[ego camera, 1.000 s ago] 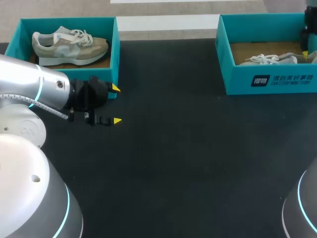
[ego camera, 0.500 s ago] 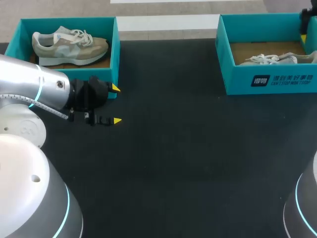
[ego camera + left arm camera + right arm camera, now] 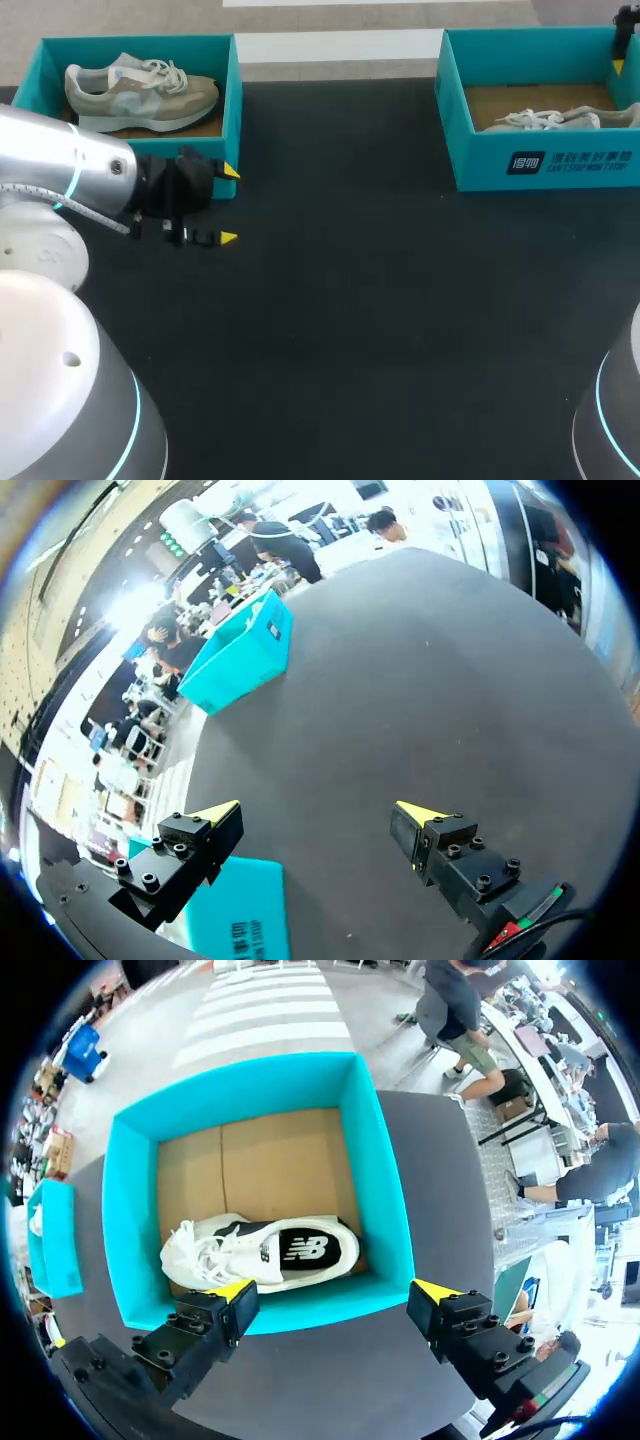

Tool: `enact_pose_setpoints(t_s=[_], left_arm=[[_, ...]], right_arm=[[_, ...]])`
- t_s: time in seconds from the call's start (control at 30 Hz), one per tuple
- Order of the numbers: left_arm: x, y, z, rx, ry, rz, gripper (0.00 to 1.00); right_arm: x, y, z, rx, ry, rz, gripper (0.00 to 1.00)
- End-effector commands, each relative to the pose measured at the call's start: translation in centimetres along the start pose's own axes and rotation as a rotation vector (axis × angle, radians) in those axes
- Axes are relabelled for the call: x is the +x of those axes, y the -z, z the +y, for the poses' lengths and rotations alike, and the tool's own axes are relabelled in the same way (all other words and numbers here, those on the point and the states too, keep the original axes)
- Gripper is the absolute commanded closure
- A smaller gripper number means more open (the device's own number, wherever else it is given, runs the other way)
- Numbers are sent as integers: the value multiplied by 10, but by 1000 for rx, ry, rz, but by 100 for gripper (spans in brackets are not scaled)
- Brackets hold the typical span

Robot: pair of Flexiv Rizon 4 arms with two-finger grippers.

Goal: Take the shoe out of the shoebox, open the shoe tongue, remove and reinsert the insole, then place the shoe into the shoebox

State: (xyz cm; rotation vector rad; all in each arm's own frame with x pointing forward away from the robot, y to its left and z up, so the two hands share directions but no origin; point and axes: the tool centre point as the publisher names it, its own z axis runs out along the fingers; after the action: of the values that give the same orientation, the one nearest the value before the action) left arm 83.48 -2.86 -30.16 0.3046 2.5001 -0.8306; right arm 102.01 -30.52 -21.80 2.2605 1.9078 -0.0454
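So here's where you're at: your right gripper [image 3: 333,1291] hangs over the right shoebox [image 3: 376,1165] at the far right corner of the table [image 3: 380,300]. Its fingers are spread wide with nothing between them. From the wrist camera they sit over the box's near wall, one tip by the middle of the white shoe [image 3: 270,1253] and the other past its right end.

That white shoe is inside the box, standing upright on the brown cardboard floor. It's tucked along the near wall with the laces bunched toward the left end. The far half of the box floor is bare cardboard. From the head camera you only catch a sliver of the right gripper at the far right edge, above the box.

Your left gripper [image 3: 230,205] is low over the table on the left side, just off the near right corner of the left shoebox [image 3: 232,100]. Its fingers are also released and gripping nothing, pointing right across the dark table. One tip is close by the box corner, but I can't tell if it's touching. There's a tan shoe [image 3: 140,90] sitting upright in that left box, toe to the right.
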Motion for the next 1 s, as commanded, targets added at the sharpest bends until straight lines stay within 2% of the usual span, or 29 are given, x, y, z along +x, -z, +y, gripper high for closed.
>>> enact_pose_setpoints(t_s=[0.03,0.2,0.4,0.53,1.0], left_arm=[[-17,6,20,-74,-476,100,0],[-26,23,31,-20,-747,299,0],[-34,54,37,-75,-963,473,0],[-33,73,35,-132,-969,515,0],[-33,73,35,-132,-969,515,0]], right_arm=[[0,0,-4,-42,-2,0,0],[0,0,-4,-42,-2,0,0],[0,0,-4,-42,-2,0,0],[0,0,-4,-42,-2,0,0],[0,0,-4,-42,-2,0,0]])
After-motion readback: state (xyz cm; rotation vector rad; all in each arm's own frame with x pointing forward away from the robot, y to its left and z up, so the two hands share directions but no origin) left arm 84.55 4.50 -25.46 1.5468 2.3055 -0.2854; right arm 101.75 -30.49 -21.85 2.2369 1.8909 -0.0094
